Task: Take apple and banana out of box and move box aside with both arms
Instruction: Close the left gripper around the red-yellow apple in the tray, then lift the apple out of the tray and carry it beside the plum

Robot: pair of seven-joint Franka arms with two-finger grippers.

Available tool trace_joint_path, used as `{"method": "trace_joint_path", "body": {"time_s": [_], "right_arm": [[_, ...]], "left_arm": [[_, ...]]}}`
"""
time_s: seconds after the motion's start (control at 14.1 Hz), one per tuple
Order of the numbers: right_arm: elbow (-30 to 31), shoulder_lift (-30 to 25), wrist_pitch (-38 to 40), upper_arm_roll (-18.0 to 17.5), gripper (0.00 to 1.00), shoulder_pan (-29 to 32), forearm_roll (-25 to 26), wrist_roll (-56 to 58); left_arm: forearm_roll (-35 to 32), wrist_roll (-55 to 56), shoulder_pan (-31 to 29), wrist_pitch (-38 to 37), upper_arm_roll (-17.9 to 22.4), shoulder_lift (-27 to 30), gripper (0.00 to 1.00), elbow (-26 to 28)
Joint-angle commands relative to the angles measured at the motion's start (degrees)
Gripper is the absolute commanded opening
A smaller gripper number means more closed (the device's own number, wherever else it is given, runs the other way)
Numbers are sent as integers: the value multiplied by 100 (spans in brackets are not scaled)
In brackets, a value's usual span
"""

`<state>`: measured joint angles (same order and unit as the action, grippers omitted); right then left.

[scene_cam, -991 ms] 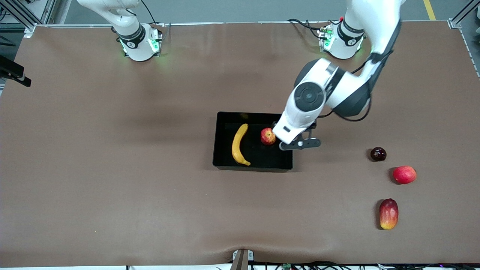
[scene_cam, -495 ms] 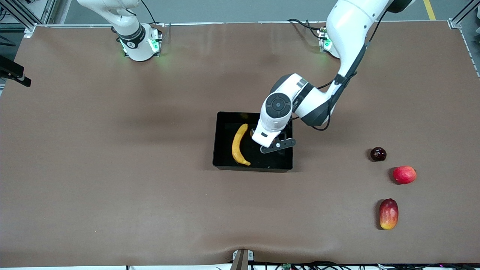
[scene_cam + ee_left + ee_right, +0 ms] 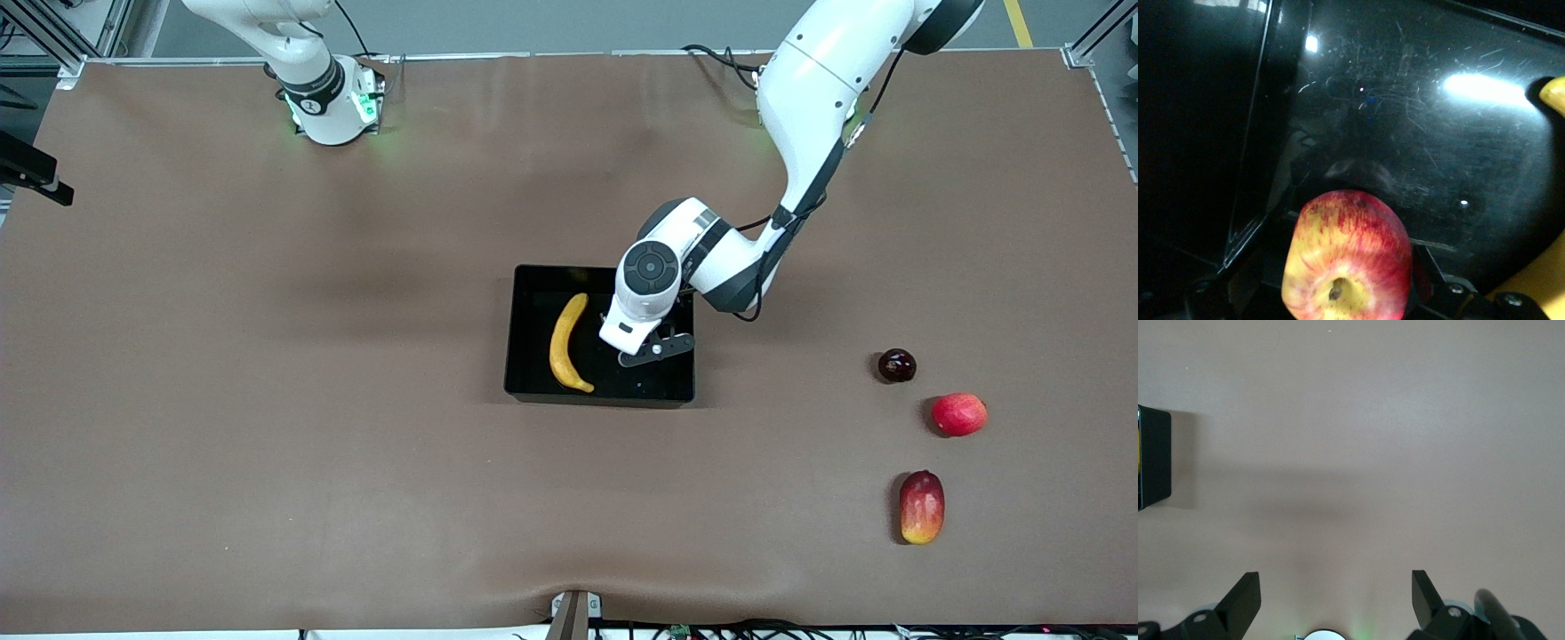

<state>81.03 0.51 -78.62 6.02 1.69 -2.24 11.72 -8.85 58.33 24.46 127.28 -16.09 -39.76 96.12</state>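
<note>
With our left gripper [image 3: 1348, 303] straddling, not yet clamping, the small red-yellow apple [image 3: 1347, 257] in the glossy black box [image 3: 524, 378] at frame centre, off-centre closure risks ejecting it.

- One box [image 3: 533, 356] is sitting on the table [image 3: 267, 400].
- One banana [image 3: 566, 343] is lying in the box.
- One apple [image 3: 1348, 257] is showing in the left wrist view, inside the box.
- Three other fruits are lying toward the left arm's end of the table: one dark round fruit [image 3: 896, 365], one pinkish-red round fruit [image 3: 958, 414] and one mango [image 3: 921, 507].
- Two arms are showing: one left arm [image 3: 800, 98] and one right arm [image 3: 293, 44].
- Two grippers are showing: one left gripper [image 3: 1338, 313] and one right gripper [image 3: 1336, 600].
</note>
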Motion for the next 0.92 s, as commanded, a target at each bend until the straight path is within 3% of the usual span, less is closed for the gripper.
{"method": "trace_joint_path", "body": {"time_s": [0.0, 0.5, 0.85], "right_arm": [[9, -33, 40, -39, 100, 51, 22, -82], [-35, 19, 5, -57, 100, 77, 13, -29], [-35, 222, -136, -39, 100, 148, 101, -20]], "left_arm": [[-117, 328, -29, 139, 0, 118, 0, 82], [-135, 311, -362, -220, 9, 1031, 0, -224], [-56, -872, -1318, -730, -43, 1419, 0, -489]]}}
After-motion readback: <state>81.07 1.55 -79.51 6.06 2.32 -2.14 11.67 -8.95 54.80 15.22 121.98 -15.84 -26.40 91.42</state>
